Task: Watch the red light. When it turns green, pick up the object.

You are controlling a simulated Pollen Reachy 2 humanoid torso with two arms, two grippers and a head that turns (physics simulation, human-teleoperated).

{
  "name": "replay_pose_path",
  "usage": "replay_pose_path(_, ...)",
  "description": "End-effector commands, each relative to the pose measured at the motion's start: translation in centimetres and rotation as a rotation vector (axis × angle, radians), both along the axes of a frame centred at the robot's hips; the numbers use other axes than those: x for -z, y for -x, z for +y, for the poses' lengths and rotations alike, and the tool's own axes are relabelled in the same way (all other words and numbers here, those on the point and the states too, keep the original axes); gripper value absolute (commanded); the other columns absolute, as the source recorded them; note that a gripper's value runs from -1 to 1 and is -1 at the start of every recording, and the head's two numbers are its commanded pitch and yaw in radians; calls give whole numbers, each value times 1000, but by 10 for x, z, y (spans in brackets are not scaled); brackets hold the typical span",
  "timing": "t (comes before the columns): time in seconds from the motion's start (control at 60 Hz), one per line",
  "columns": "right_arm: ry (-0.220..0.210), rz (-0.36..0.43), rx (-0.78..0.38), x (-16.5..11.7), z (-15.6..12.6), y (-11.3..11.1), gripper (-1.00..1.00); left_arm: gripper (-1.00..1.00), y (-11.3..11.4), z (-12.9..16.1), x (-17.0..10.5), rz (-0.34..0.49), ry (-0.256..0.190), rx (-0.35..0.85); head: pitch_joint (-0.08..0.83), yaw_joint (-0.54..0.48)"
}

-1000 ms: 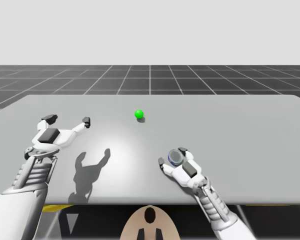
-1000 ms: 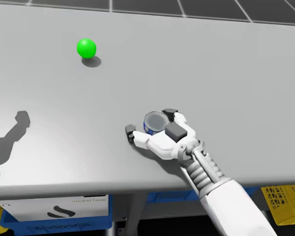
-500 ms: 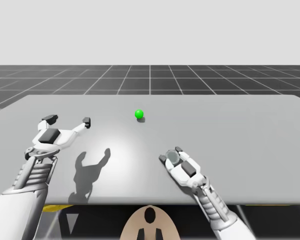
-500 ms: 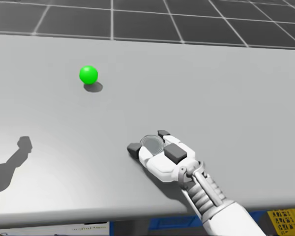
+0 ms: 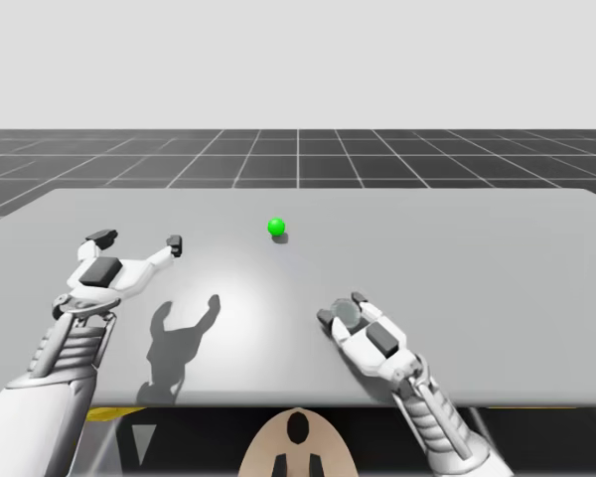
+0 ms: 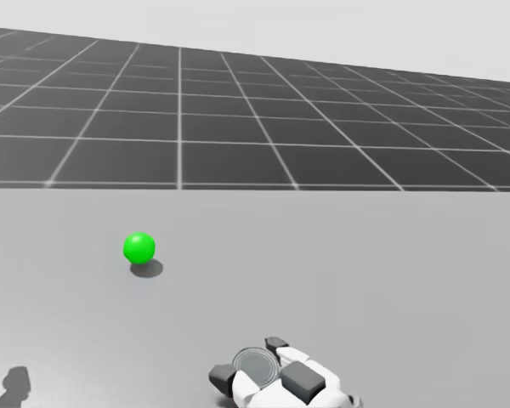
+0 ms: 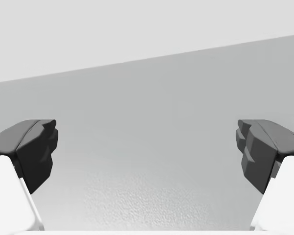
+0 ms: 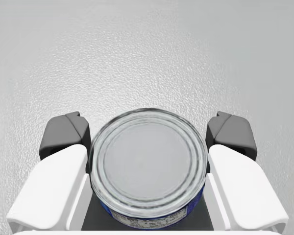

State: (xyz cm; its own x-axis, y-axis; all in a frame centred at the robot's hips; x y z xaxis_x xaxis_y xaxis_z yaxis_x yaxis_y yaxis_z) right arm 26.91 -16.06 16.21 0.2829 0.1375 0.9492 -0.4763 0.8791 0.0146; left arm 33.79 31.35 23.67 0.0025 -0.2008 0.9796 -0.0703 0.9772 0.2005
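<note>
A: Table point(image 5: 497, 258), from where I stand: left gripper point(image 5: 137, 239) at 8 o'clock, spread wide, empty.
B: Right gripper point(image 5: 342, 308)?
A: At 5 o'clock, clamped on the blue can point(image 8: 148, 156), a finger on each side. Light point(image 5: 276, 227) near 12 o'clock reads green (go cue).
B: Judgement: raise straight up, squeeze constant, no wrist roll; smooth wall likely slippery.

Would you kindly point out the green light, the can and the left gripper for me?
green light point(image 5: 276, 227): high view, middle of the ball.
can point(image 8: 148, 159): right wrist view, centre of its lid.
left gripper point(image 5: 138, 239): high view, midway between its open fingertips.
</note>
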Motion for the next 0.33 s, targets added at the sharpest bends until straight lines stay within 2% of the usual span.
replay_pose_path(0.017,-63,-131,-4,-60,4,3,1000,-1000,-1,0,0,2,1,0,326,-194)
replay_pose_path(0.1,-80,-209,-3,-91,4,8,1000,-1000,-1,0,0,3,2,-1,325,-195)
replay_pose_path(0.167,-108,-301,-1,-126,4,16,1000,-1000,-2,0,0,4,2,-1,322,-192)
replay_pose_path(0.217,-120,-339,4,-139,3,19,1000,-1000,-2,0,1,4,3,-1,320,-190)
replay_pose_path(0.233,-139,-384,16,-152,1,22,1000,-1000,-2,0,1,4,2,-1,317,-189)
replay_pose_path(0.267,-152,-420,30,-161,0,24,1000,-1000,-2,0,1,4,2,-1,315,-188)
replay_pose_path(0.283,-188,-472,54,-176,-2,28,1000,-1000,-3,0,1,4,2,-1,313,-187)
replay_pose_path(0.333,-227,-513,64,-191,-6,32,1000,-1000,-3,0,1,5,2,-2,311,-187)
